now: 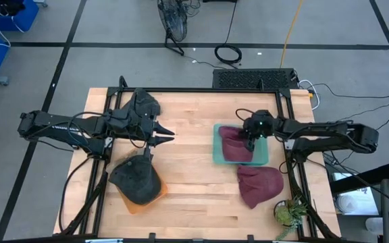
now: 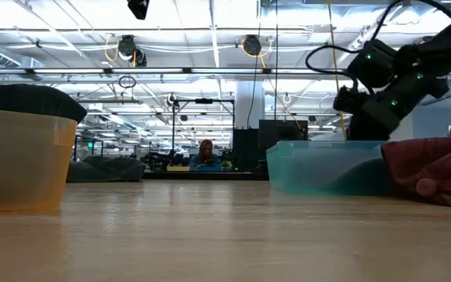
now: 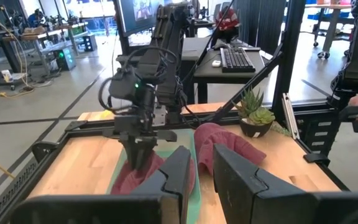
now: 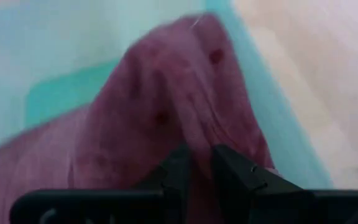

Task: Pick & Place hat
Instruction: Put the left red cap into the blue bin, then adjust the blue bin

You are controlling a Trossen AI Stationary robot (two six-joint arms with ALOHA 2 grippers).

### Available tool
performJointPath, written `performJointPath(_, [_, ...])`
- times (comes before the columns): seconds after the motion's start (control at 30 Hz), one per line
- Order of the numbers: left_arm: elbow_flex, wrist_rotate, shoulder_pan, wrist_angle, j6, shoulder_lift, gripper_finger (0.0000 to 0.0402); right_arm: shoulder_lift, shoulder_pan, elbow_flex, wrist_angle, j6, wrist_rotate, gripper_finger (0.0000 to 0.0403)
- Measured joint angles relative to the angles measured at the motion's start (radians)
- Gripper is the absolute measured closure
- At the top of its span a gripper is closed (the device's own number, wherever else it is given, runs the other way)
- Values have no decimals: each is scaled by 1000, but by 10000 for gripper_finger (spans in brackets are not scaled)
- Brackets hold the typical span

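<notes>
A dark red hat [image 4: 166, 106] fills most of the frame, its cloth rumpled into a raised fold, with two small eyelets showing on the crown. It lies in a teal bin [image 4: 61, 93], whose rim runs alongside it, and pale wooden table [image 4: 316, 81] shows beyond that rim. The right gripper [image 4: 199, 163] presses its two dark fingers, set close together, into the fabric, pinching a ridge of it.

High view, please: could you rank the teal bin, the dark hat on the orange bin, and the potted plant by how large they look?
1. Teal bin and dark hat: they look about alike, so I would not rank them.
2. Potted plant: clearly the smallest.
</notes>
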Motion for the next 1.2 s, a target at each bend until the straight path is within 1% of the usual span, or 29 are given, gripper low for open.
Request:
performJointPath(0.2, [0,0,0,0,0,0,330,-12,11,-19,21,-26,1,346])
performJointPath(0.5, [0,0,0,-1,2,0,330,-127,11,-19,280,-6,1,346])
performJointPath(0.6, [0,0,0,-1,4,0,330,-179,11,-17,284,30,1,346])
performJointPath(0.7, [0,0,0,-1,4,0,330,-228,29,-7,229,58,2,346])
performJointPath(0.83, [0,0,0,-1,3,0,330,-253,137,34,136,88,8,346])
performJointPath(1.07, [0,0,0,0,1,0,330,-208,420,155,-45,113,187,346])
performJointPath(1.13, [0,0,0,0,-5,0,330,-191,477,184,-82,145,210,346])
performJointPath(1.2, [0,0,0,0,-14,0,330,-177,524,206,-116,178,211,346])
